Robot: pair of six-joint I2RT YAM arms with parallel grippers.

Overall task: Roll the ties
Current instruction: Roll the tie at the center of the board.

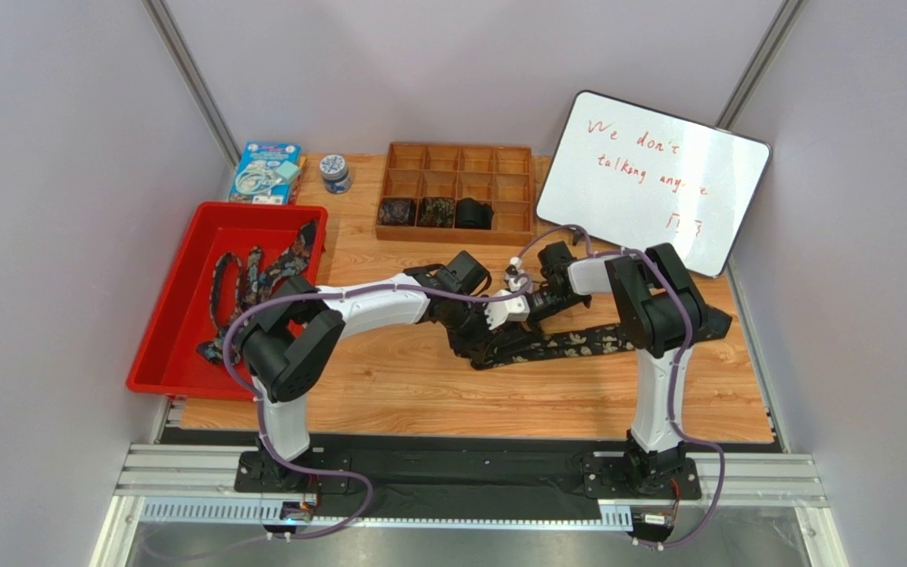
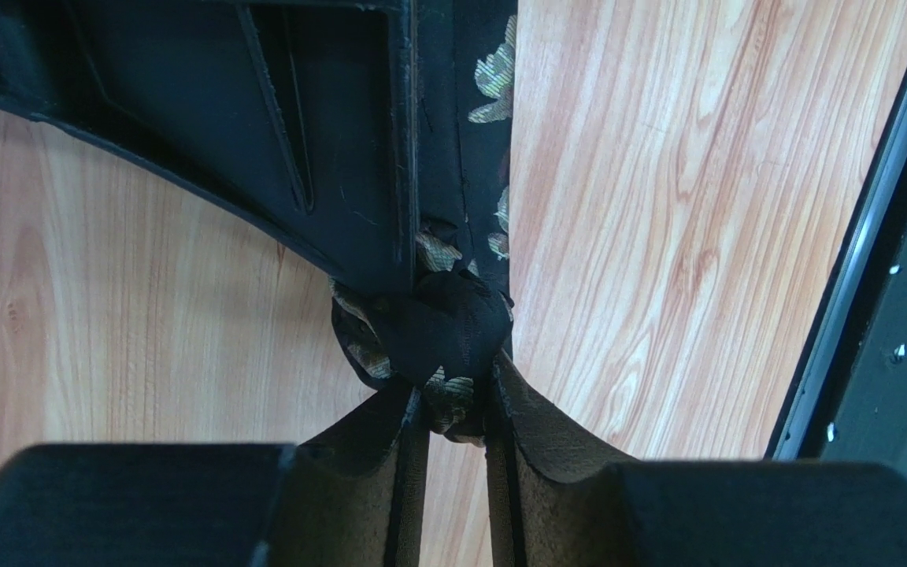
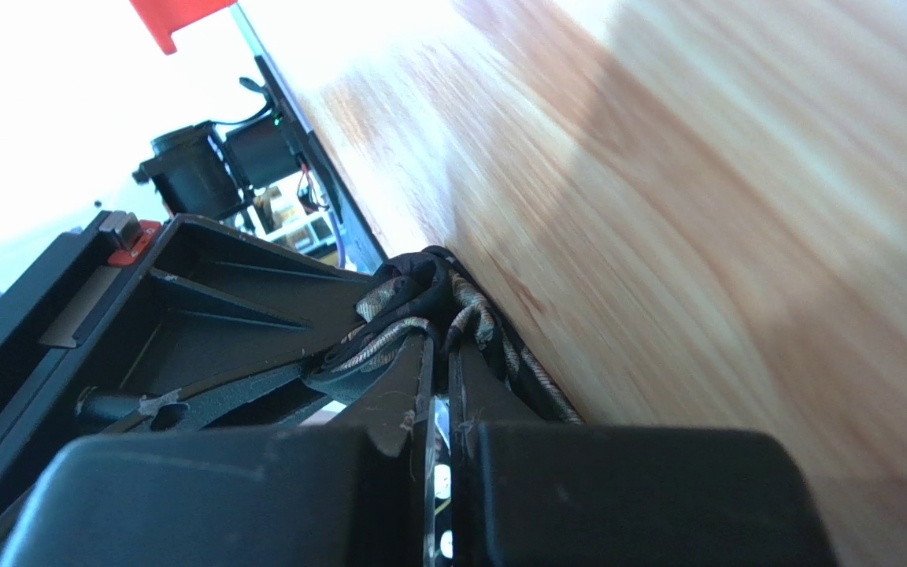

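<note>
1. Tie [image 1: 565,344]: lies mid-table [image 1: 423,396], its left end wound into a coil [image 2: 441,337].
2. Left gripper [image 2: 456,408]: jaws clamped on the coil.
3. Right gripper [image 3: 441,354]: jaws nearly together, pinching the tie beside the coil.
4. Rolled ties [image 1: 435,213]: three, in the divided box [image 1: 458,150].
5. Loose ties [image 1: 245,278]: in the red tray [image 1: 163,349].

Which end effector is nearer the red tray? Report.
Left, narrowly. Both grip the tie right of the red tray: left end effector on its side, right end effector beyond.
</note>
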